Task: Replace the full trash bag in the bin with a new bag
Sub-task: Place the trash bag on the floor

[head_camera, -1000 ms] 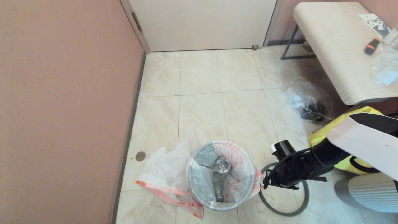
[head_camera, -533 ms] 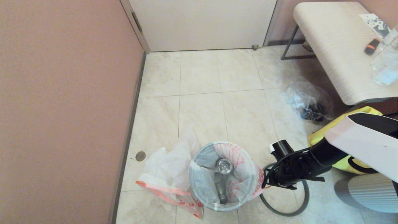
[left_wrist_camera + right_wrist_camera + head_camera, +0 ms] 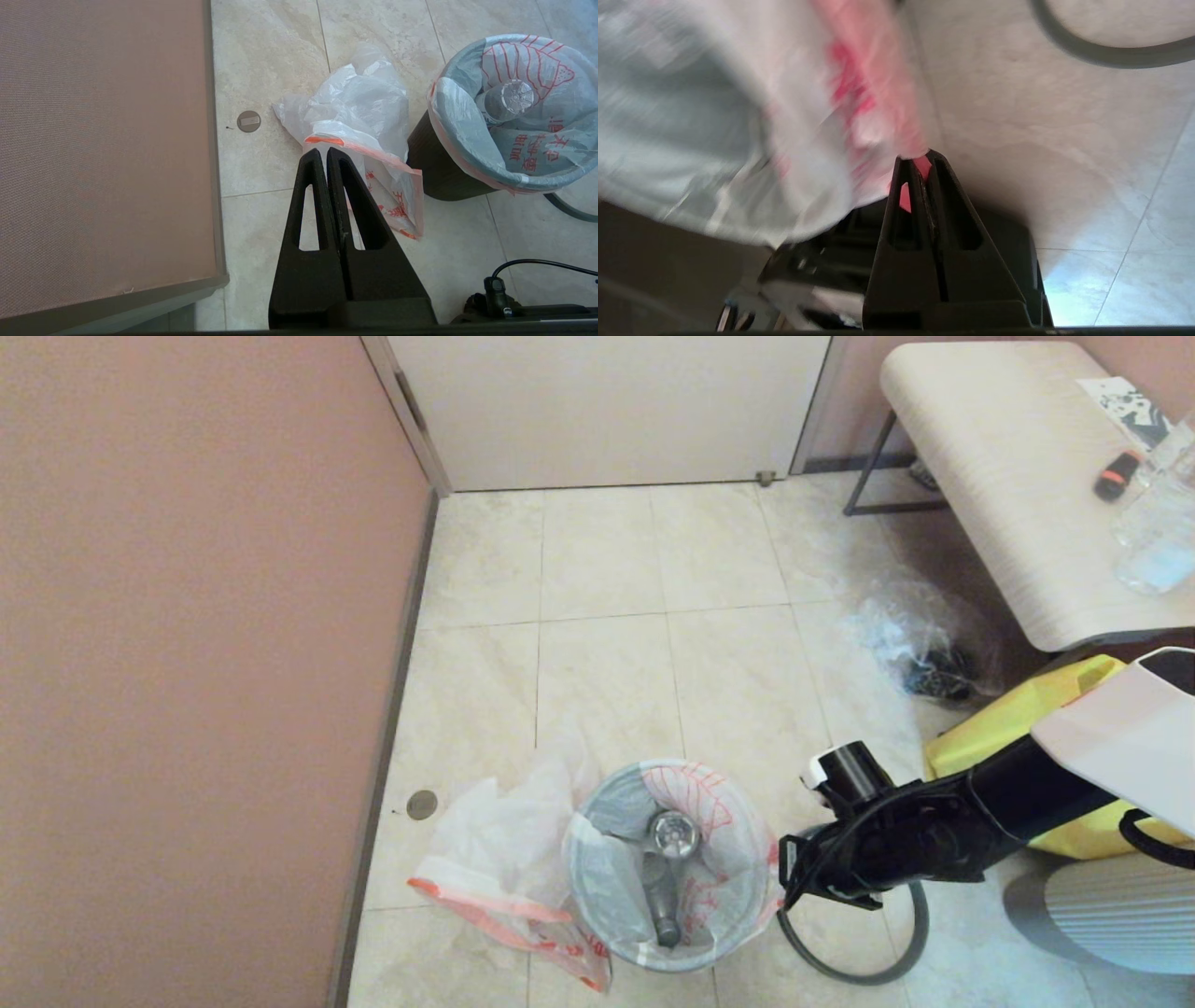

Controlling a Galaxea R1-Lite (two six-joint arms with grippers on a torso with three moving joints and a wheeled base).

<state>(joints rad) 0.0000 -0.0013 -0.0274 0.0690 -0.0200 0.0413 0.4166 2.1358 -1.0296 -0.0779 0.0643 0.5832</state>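
The small dark bin (image 3: pixel 441 175) stands on the floor tiles, lined with a white bag printed in red (image 3: pixel 724 882). A clear plastic bottle (image 3: pixel 665 868) lies inside it. My right gripper (image 3: pixel 782 889) is at the bin's right side, shut on the bag's pink edge (image 3: pixel 922 164). The dark grey hoop (image 3: pixel 920 933) lies on the floor under that arm. A second white and red bag (image 3: pixel 495 868) lies crumpled left of the bin. My left gripper (image 3: pixel 323 151) hangs shut above that loose bag's orange edge, holding nothing; it is out of the head view.
A pink wall (image 3: pixel 187 663) runs close on the left, with a floor drain (image 3: pixel 422 804) beside it. A yellow tote (image 3: pixel 999 733), a pale grey ribbed object (image 3: pixel 1111 915), a clear bag of dark items (image 3: pixel 924 649) and a bench (image 3: pixel 999 467) stand to the right.
My right gripper has shifted a little left toward the bin while holding the bag's edge, and its white forearm has swung back to the right. The left arm has not moved.
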